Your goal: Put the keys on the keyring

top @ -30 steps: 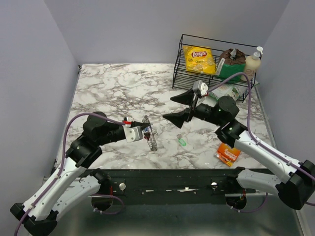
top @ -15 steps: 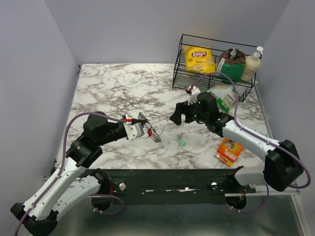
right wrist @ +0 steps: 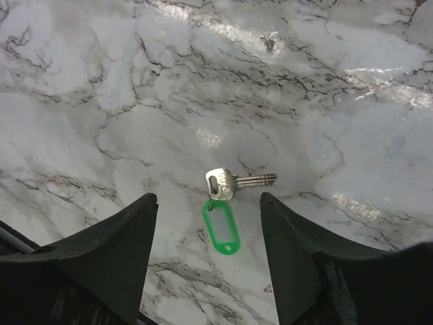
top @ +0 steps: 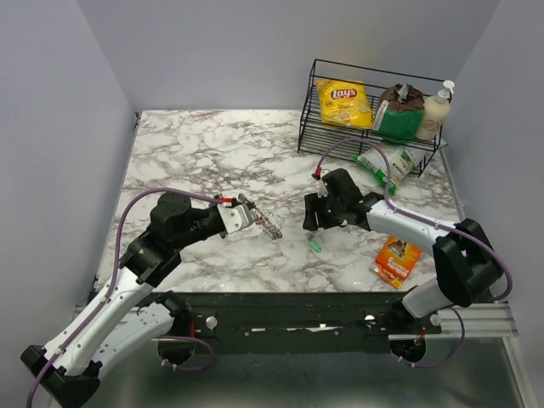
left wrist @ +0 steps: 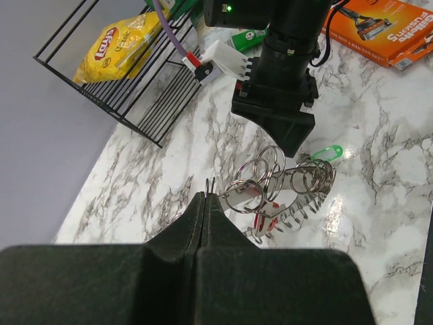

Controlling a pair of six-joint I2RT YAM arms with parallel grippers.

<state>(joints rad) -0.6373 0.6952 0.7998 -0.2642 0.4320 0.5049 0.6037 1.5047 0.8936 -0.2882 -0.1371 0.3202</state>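
Black plastic fingers of your left gripper are pressed tight together, and at their very tip they pinch a thin wire loop of the keyring. The left wrist view shows you the grey metal bundle sticking out beyond the tips: several round split rings and a toothed, coil-like rim, with a red tag hanging among them. From above, the keyring juts rightward from the left gripper and is held off the marble.

Your right gripper has its fingers spread, pointing down at the table. Between them, touching neither, lies the green-tagged key, flat on the marble with its silver blade pointing right and its green tag below the head. In the top view the right gripper stands just above that key, and the keyring is a short way off to its left.

Further out, near your right arm, lies an orange razor pack; the left wrist camera lets you read "Fusion5" on it. At the far right corner stands a black wire basket holding a yellow "Lay's" chip bag, with "Classic" legible on it in the wrist view, a green pouch and a cream pump bottle. A green-and-white packet lies just in front of the basket; you cannot read its print.
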